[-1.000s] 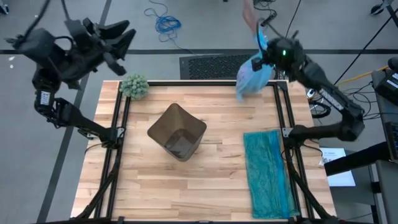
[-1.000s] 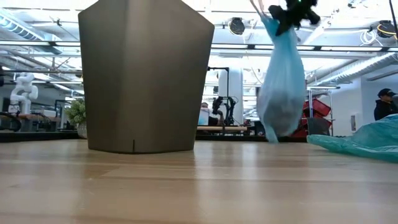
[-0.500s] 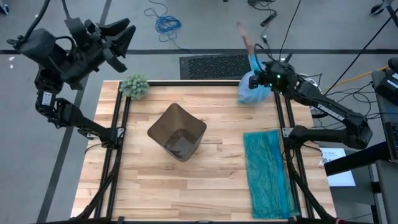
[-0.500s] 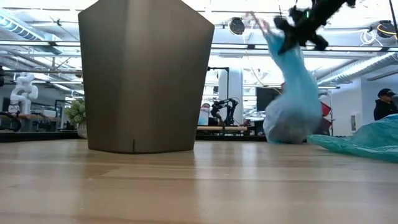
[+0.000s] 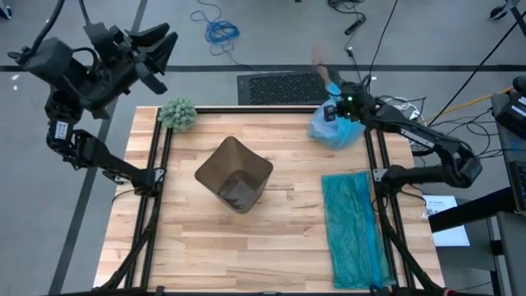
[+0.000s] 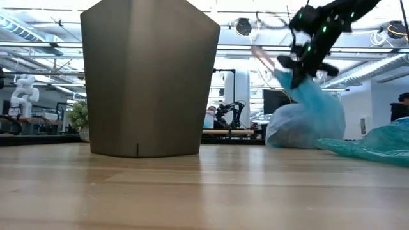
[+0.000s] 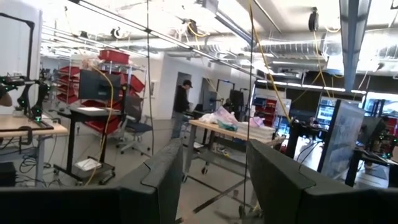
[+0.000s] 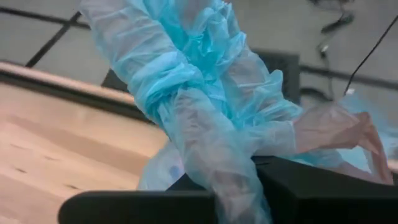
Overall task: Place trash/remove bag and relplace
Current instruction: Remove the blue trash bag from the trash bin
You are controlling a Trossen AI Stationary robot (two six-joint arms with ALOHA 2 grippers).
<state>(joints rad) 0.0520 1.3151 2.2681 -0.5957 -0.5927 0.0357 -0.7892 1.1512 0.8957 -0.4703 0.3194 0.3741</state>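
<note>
Gripping the knotted neck of the bag [image 8: 205,118], the right gripper [image 5: 339,105] is clamped shut on the twisted blue plastic near the far right corner of the table [image 5: 189,247]. Below that grip, the bag's full body rests on the tabletop at the far edge, just beside the right frame rail; the low view shows it sagging onto the wood with the neck drawn up toward the gripper. No trash is visible loose on the table, so it is judged to be inside the tied bag, although the contents cannot be made out through the plastic. Nearer the centre stands the bin [image 5: 234,174], upright, without a liner, well apart from the bag. A teal bag [image 5: 353,230] lies flat along the right side of the table, between the right rail and the bin. A green plant [image 5: 177,113] sits at the far left corner. The left gripper [image 5: 148,51] is raised beyond the far left corner, clear of the table, its 2 fingers apart and holding nothing. Step in hand, as judged: removal of the filled bag, now at set-down. The next move calls for releasing the neck, then fitting the teal bag into the bin; the thin film may cling to the fingers on release.
</note>
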